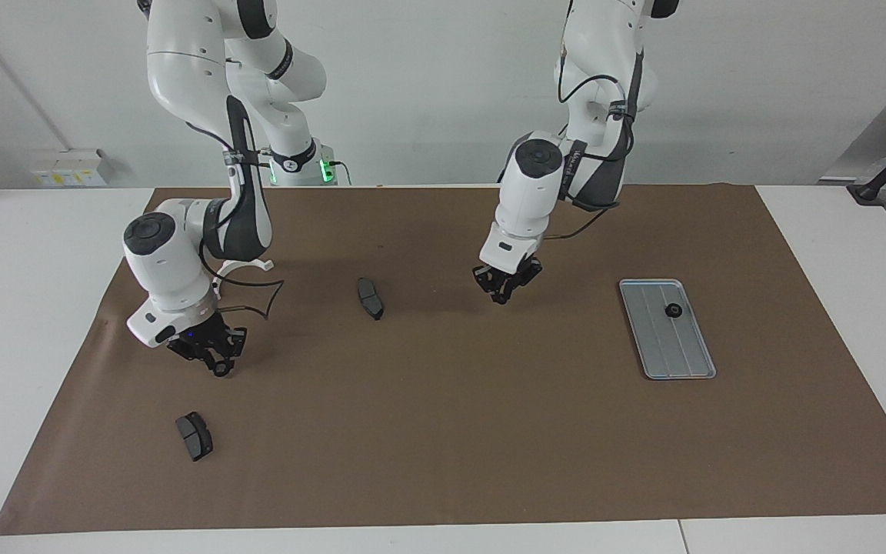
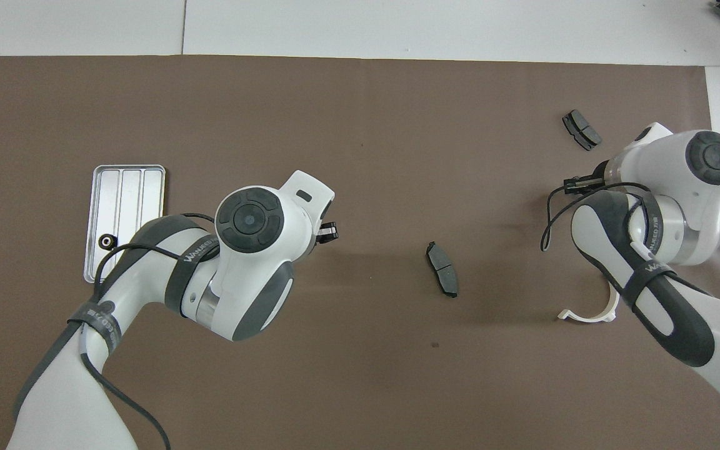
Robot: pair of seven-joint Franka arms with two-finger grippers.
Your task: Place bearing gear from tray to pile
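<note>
The left gripper, closed around a small part, hangs over the mat. The right gripper grips a small gear. Another gear sits on the tray.

Lighting: bright, even, diffuse, from above. No hard highlights on the brown mat.
Shadows: soft and faint. One blurred dark patch on the mat under the left gripper, another under the right gripper; a thin shadow edges the tray.
Glare: mild sheen on the tray's ridges in the overhead view; white arm shells read clean, not blown out.
Focus: both views sharp across the mat; no motion blur.
Distortion: slight bowing of the table edge in the facing view.
</note>
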